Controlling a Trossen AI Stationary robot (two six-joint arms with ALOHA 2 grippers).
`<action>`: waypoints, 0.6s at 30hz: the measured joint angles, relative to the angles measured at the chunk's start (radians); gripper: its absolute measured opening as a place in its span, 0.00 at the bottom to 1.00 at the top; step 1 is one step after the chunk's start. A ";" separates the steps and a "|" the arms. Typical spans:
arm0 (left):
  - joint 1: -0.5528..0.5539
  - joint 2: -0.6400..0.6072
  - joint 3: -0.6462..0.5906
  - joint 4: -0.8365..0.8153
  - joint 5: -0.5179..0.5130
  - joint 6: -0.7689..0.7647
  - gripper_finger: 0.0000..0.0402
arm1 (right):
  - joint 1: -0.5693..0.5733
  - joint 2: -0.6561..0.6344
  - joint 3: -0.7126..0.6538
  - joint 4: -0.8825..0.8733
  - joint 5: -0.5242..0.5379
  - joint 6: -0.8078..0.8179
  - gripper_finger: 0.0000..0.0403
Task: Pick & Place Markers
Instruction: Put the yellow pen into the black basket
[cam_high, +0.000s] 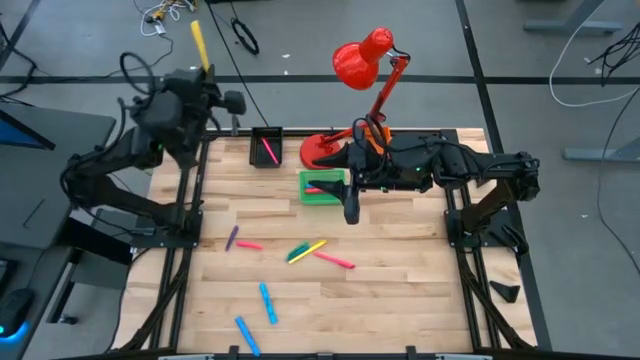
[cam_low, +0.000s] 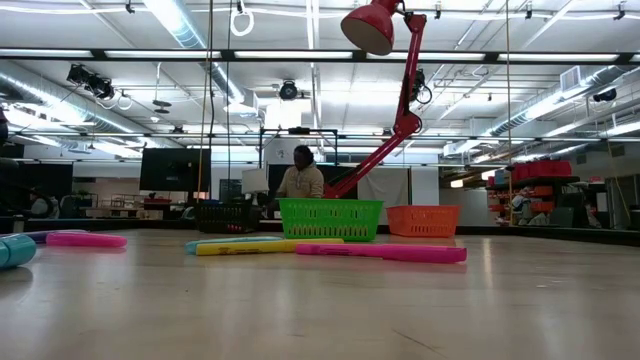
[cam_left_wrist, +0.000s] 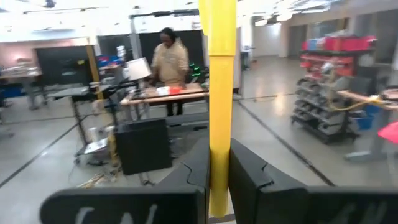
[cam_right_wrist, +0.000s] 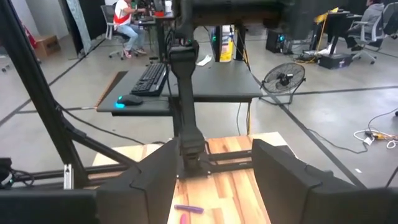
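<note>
My left gripper (cam_high: 208, 78) is raised beyond the table's far-left corner, shut on a yellow marker (cam_high: 200, 45). My right gripper (cam_high: 352, 208) hangs open above the table, over the far edge of the green bin (cam_high: 322, 187), with nothing between its fingers (cam_right_wrist: 155, 180). Several markers lie flat on the table: purple (cam_high: 231, 237), pink (cam_high: 250, 244), yellow and green (cam_high: 307, 251), pink (cam_high: 335, 260), and two blue (cam_high: 267, 302). A pink marker lies in the black bin (cam_high: 266, 148). My left gripper pinches the yellow marker's lower part (cam_left_wrist: 219, 163) between its two fingers (cam_left_wrist: 198, 169). The fingers come level and lie across it. The marker stands up out of the hold, most of its length above the fingers, and it is clear of the table.
A red lamp (cam_high: 365, 58) stands at the table's far side, its base by the orange bin (cam_low: 423, 220). A person (cam_low: 300, 178) is in the room behind the table. Open wood lies to the right of the loose markers.
</note>
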 joint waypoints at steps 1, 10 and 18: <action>0.021 0.002 0.001 -0.010 0.039 -0.005 0.09 | 0.000 0.000 0.000 -0.008 -0.001 0.000 0.51; 0.244 0.061 0.000 -0.268 0.311 -0.258 0.09 | 0.000 0.000 0.000 -0.056 0.000 0.007 0.51; 0.446 0.143 0.000 -0.490 0.619 -0.510 0.09 | 0.000 0.000 0.000 -0.056 0.000 0.007 0.51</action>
